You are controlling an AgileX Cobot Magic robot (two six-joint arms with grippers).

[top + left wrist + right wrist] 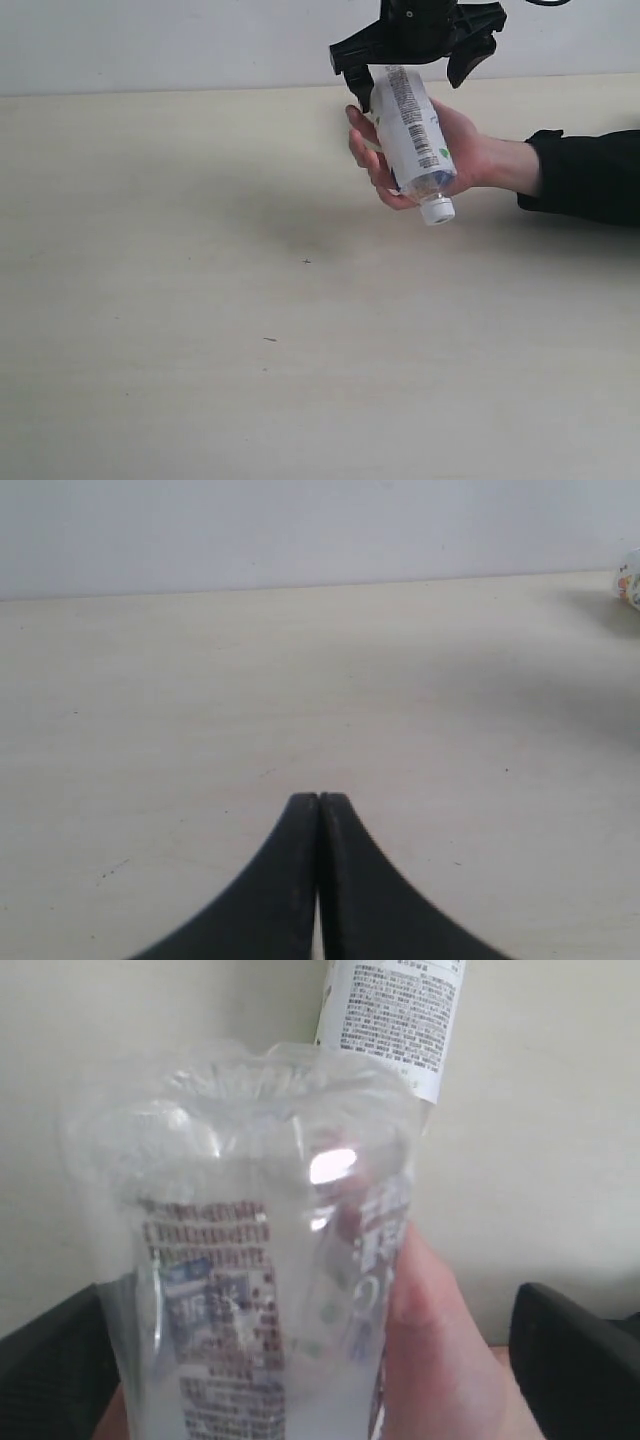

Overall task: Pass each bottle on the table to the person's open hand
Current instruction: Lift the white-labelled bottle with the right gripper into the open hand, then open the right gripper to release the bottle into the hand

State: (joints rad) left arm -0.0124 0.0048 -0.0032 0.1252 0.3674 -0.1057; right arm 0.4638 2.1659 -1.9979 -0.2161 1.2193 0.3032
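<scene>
Exterior view: the right pincer (411, 85) hangs down from the top, over the far side of the table (200, 330). Its two black jaws are spread wide. A person's hand (468, 150) reaches in from the right in a black sleeve (590, 175), with its fingers curled. The bottle (412, 125) rests in that hand, tipped over. Its white cap points down toward the table and its bottom end is up between the spread jaws. The hand is what holds the bottle. One jaw is just beside the bottle's bottom end, and I cannot tell if it touches. The bottle is clear, with a white label, small black print and little green marks. In the right wrist view the same bottle (250, 1290) fills the middle, seen from its clear, bumpy bottom end. The person's hand (440, 1360) presses on its side. The right pincer (318, 1360) shows as two dark jaws on each side, the left one right at the bottle's edge and the right one apart from the bottle. Past it a second bottle (393, 1015) with a white label full of print shows against the table (540, 1160). In the left wrist view the left pincer (319, 802) is squeezed tight over the table (200, 700), its jaws touching with nothing between them.
</scene>
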